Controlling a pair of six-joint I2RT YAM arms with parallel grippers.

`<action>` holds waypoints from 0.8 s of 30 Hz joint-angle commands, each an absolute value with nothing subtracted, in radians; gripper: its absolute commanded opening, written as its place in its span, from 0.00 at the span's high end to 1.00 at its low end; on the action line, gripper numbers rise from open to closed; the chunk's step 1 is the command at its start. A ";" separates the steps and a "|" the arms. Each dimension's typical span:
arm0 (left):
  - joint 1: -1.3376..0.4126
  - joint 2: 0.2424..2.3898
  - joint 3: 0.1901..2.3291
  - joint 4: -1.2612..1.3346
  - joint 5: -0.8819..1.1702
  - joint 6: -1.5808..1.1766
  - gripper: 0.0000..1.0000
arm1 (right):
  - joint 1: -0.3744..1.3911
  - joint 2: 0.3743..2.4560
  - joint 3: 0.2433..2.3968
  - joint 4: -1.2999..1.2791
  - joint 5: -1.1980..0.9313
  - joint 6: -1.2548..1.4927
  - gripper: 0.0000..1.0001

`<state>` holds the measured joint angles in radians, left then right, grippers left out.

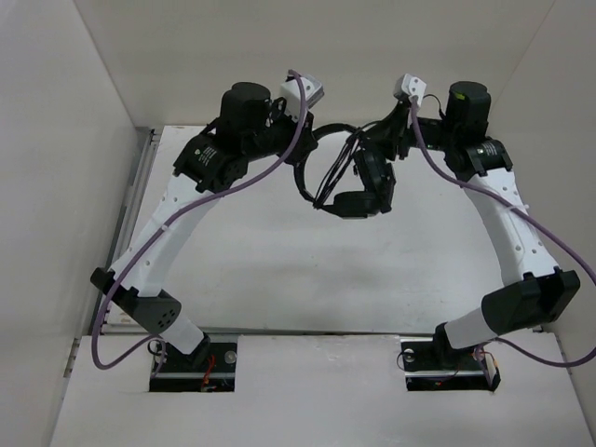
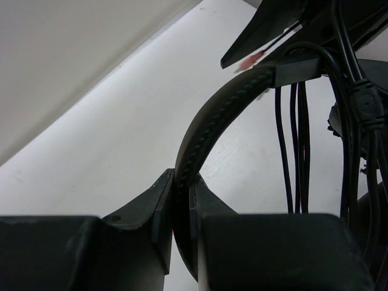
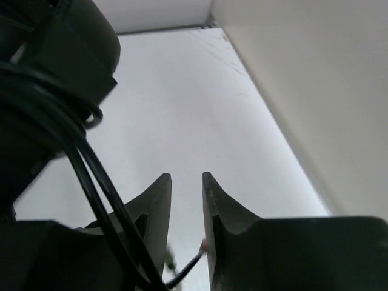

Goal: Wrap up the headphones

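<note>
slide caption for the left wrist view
The left gripper clamps the headphones by the padded headband, black cord strands hanging alongside over the white table.

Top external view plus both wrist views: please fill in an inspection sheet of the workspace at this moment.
Surface: white table, matte.
Job's things: headphones held up between the arms; cord hanging in strands by the headband.
Clutter: nothing seen.
Grippers: left gripper shut on the headband; right gripper open, reddish wire tip low in its gap.
Cables: purple arm cable trailing along each arm.
Surroundings: pale walls on three sides.
</note>
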<state>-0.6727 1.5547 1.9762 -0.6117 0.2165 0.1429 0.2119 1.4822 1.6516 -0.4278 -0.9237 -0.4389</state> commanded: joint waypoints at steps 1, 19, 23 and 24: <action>-0.618 1.526 2.020 -0.637 0.402 0.008 1.00 | 0.153 1.482 1.643 -0.423 -1.165 -0.257 0.63; -0.513 1.549 1.856 -0.594 0.474 -0.080 1.00 | 0.001 1.371 1.396 -0.316 -1.229 -0.147 0.60; -0.510 1.548 1.751 -0.523 0.431 -0.086 1.00 | 0.005 1.312 1.280 -0.189 -1.125 -0.117 0.60; -0.509 1.552 1.724 -0.502 0.422 -0.090 1.00 | 0.005 1.296 1.250 -0.158 -1.105 -0.101 0.60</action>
<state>-0.5152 1.5616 1.7767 -0.6308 0.4335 -0.0483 0.0051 1.3582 1.3010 -0.3134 -1.1713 -0.1295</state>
